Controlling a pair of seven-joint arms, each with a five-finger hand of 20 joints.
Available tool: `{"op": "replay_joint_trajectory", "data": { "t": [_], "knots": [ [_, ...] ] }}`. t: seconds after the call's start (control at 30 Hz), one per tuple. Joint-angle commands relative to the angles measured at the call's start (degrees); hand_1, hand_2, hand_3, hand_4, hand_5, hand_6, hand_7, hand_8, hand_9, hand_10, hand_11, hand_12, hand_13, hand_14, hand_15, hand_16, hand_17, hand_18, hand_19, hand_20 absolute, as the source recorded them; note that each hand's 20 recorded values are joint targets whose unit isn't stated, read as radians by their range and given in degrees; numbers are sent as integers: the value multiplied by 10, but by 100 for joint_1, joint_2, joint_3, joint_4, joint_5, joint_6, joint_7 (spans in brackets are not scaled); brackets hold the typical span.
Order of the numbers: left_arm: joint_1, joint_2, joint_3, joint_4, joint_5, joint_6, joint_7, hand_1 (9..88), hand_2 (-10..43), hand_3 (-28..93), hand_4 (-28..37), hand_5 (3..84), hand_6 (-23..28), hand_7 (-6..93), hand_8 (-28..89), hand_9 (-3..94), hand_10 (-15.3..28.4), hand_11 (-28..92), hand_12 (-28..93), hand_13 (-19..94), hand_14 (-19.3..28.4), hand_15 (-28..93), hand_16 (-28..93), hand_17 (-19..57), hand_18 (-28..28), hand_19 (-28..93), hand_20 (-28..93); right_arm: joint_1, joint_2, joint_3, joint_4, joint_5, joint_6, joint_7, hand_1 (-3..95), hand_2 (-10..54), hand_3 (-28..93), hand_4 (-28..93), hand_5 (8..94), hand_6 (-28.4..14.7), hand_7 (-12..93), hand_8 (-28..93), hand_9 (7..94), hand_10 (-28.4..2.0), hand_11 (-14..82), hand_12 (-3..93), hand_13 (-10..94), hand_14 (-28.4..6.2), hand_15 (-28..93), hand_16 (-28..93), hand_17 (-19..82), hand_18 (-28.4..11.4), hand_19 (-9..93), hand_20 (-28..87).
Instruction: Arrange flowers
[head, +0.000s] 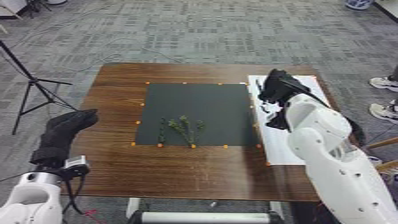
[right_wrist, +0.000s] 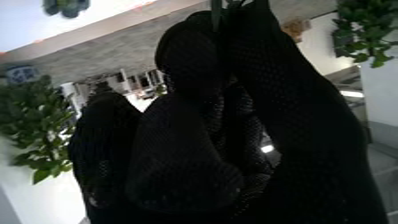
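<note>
We look across the brown wooden table (head: 182, 175) to three thin green leafy sprigs (head: 186, 129), lying near the six o'clock edge of a dark square mat (head: 195, 97), side by side, their tops toward twelve. At nine o'clock, by the table's side, we see our left hand (head: 69, 126) in its black glove, fingers relaxed and pinching nothing. A long white sheet (head: 284, 147) runs along the three o'clock side of the mat. Over its far part, at two o'clock, is our right hand (head: 282, 87); its fingers pinch a narrow green stem (right_wrist: 216, 11) between their tips. Beyond the table, at ten o'clock, a black tripod (head: 33, 80) stands on the grey patterned floor (head: 204, 32).
</note>
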Motion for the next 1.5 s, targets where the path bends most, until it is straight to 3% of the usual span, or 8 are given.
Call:
{"op": "replay_joint_trajectory", "data": {
  "t": [0.03,0.3,0.53,0.93,1.5],
  "knots": [
    [89,27,-118,-84,-15,-42,-47,301,-10,674,-180,541,26,176,-81,538,142,215,119,414,170,198,-14,82,110,46,175,-266,-624,-304,-40,-26,-34,59,578,-94,589,-126,757,-22,366,295,875,-127,443,390,937,-10,671,289,766,-87,932,553],
    [33,21,-8,-62,20,-88,-98,301,-10,674,-180,541,28,174,-81,538,142,215,119,414,170,197,-14,82,110,46,175,-251,-1029,-560,107,-217,-44,22,580,-95,589,-128,764,-22,360,293,881,-127,437,382,937,-11,674,284,768,-87,932,556],
    [102,20,-44,-95,-3,-59,-114,301,-10,675,-180,541,27,174,-80,537,142,215,119,414,170,197,-14,82,110,45,175,-417,-1301,-621,323,-438,-83,4,579,-95,589,-127,770,-24,352,290,893,-128,418,364,937,-11,675,280,769,-84,932,556],
    [-5,55,27,-38,14,-158,-204,300,-11,675,-180,540,27,173,-80,536,142,213,118,412,170,198,-13,78,112,50,175,-586,-1729,-462,773,-739,68,-7,580,-95,584,-130,780,-27,341,284,904,-129,383,336,937,-10,673,280,769,-84,932,557],
    [-22,35,22,-35,10,-178,-153,299,-10,673,-179,539,27,173,-80,535,141,214,119,409,171,198,-11,76,114,51,173,-555,-1735,-404,824,-597,66,-20,535,-95,561,-95,773,-30,325,279,904,-132,367,321,937,-12,658,290,760,-81,932,554]
  ]
}}
